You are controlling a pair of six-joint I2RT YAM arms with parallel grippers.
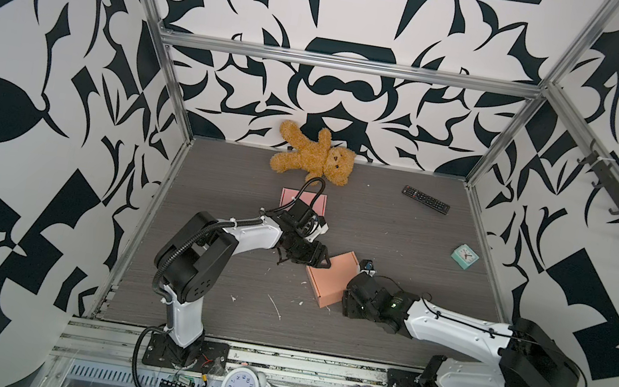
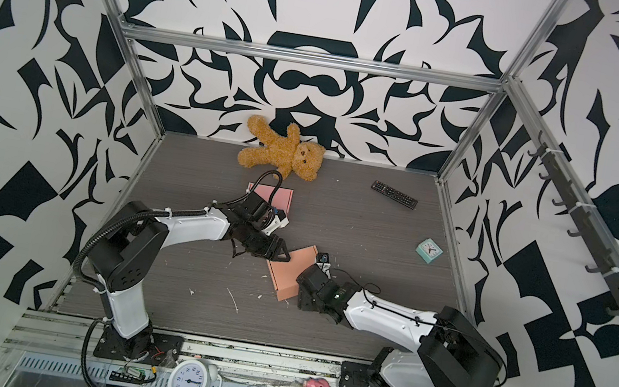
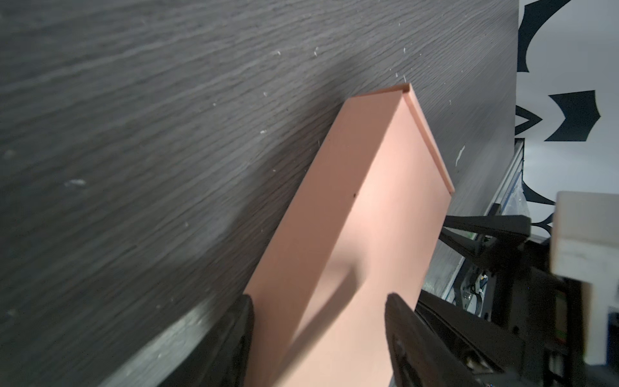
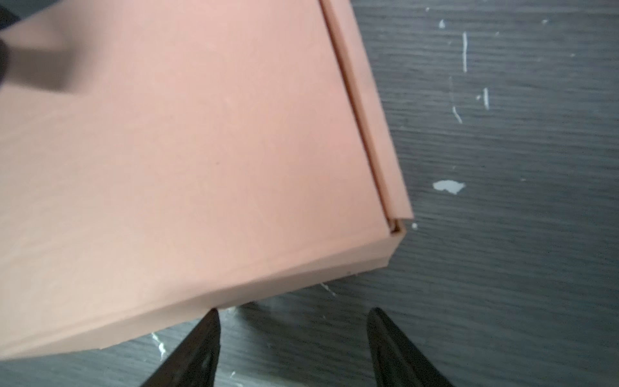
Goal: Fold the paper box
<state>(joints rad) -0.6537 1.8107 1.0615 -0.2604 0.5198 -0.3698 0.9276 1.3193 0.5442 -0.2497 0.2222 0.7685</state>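
Jaws apart on both sides: your left gripper straddles a corner of the paper box, not visibly clamped, and your right gripper sits just short of its opposite edge. The box lies mid-counter with its lid down. Brace it from the right, then press the lid seam evenly so the box doesn't skid.

This was a robotics lab, an enclosed test cell. Aluminium frame rails boxed in a grey wood-grain bench; printed black-and-white patterns covered the walls. A left arm and a right arm stood bolted along the bench's near edge, beyond which lay loose cables and what was probably a bare circuit board.
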